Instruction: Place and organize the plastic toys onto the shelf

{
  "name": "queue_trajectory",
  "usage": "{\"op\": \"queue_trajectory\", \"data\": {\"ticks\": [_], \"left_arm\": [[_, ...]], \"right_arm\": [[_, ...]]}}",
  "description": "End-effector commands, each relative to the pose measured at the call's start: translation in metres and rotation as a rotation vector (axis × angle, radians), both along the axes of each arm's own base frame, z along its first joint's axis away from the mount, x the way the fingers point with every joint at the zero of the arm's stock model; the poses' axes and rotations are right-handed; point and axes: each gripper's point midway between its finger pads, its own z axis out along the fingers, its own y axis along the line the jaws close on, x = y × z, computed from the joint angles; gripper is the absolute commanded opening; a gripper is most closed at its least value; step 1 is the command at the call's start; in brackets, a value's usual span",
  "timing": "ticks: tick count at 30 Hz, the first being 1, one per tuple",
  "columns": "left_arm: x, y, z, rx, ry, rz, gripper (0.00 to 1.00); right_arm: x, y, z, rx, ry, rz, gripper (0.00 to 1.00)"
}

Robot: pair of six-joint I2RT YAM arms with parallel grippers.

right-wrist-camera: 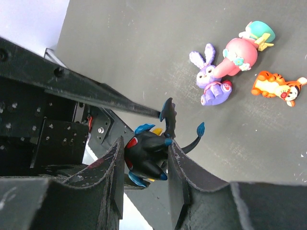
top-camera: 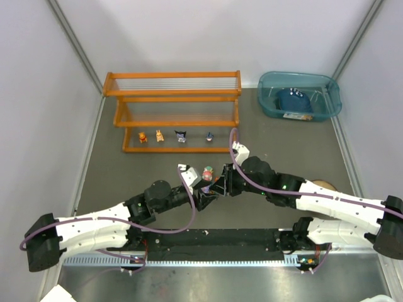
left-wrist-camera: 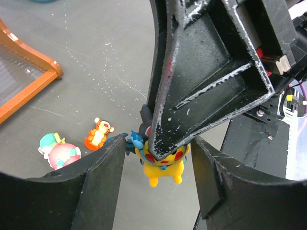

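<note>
My right gripper [right-wrist-camera: 145, 146] is shut on a black-yellow toy [right-wrist-camera: 146, 153] with blue tips, holding it above the table's middle. My left gripper [left-wrist-camera: 159, 142] is open, one finger on each side of that toy [left-wrist-camera: 163, 170], with a gap on the left side. Both grippers meet in the top view, left [top-camera: 204, 199] and right [top-camera: 220, 186]. A purple bunny [right-wrist-camera: 211, 79], a pink-and-teal toy [right-wrist-camera: 240, 50] and an orange tiger [right-wrist-camera: 278, 87] lie loose on the table. The orange shelf [top-camera: 171, 93] stands at the back, with several small toys [top-camera: 160, 134] on its lowest tier.
A translucent teal bin [top-camera: 269, 94] at the back right holds a dark blue object [top-camera: 293, 99]. A tan round thing [top-camera: 324, 184] shows behind the right arm. White walls close in both sides. A black rail [top-camera: 208, 242] runs along the near edge.
</note>
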Motion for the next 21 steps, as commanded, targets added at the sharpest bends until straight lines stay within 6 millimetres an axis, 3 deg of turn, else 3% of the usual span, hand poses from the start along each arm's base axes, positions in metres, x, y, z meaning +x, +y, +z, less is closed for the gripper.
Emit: {"op": "queue_trajectory", "data": {"ticks": [1, 6, 10, 12, 13, 15, 16, 20, 21], "left_arm": [[0.003, -0.008, 0.031, -0.084, -0.033, 0.000, 0.59], [-0.001, -0.013, 0.027, -0.071, -0.019, -0.030, 0.44], [-0.005, -0.017, 0.025, -0.065, -0.006, -0.056, 0.22], [-0.006, -0.019, 0.023, -0.064, 0.004, -0.066, 0.18], [-0.007, -0.019, 0.023, -0.065, 0.006, -0.067, 0.10], [-0.007, -0.019, 0.023, -0.067, 0.010, -0.072, 0.04], [-0.008, -0.019, 0.022, -0.064, 0.012, -0.075, 0.03], [-0.010, -0.019, 0.021, -0.064, 0.020, -0.083, 0.00], [-0.011, -0.019, 0.019, -0.059, 0.031, -0.082, 0.00]], "right_arm": [[0.003, 0.009, 0.016, 0.075, -0.017, 0.011, 0.00], [0.002, 0.007, 0.017, 0.084, -0.017, 0.008, 0.00], [0.001, 0.006, 0.021, 0.095, -0.025, 0.011, 0.00], [0.001, 0.006, 0.023, 0.101, -0.026, 0.012, 0.00], [0.000, 0.006, 0.023, 0.101, -0.028, 0.014, 0.00], [0.000, 0.005, 0.026, 0.108, -0.030, 0.012, 0.00], [0.000, 0.005, 0.027, 0.113, -0.031, 0.009, 0.07], [0.002, 0.002, 0.036, 0.141, -0.054, -0.008, 0.52], [0.002, 0.001, 0.041, 0.157, -0.059, -0.009, 0.57]]}}
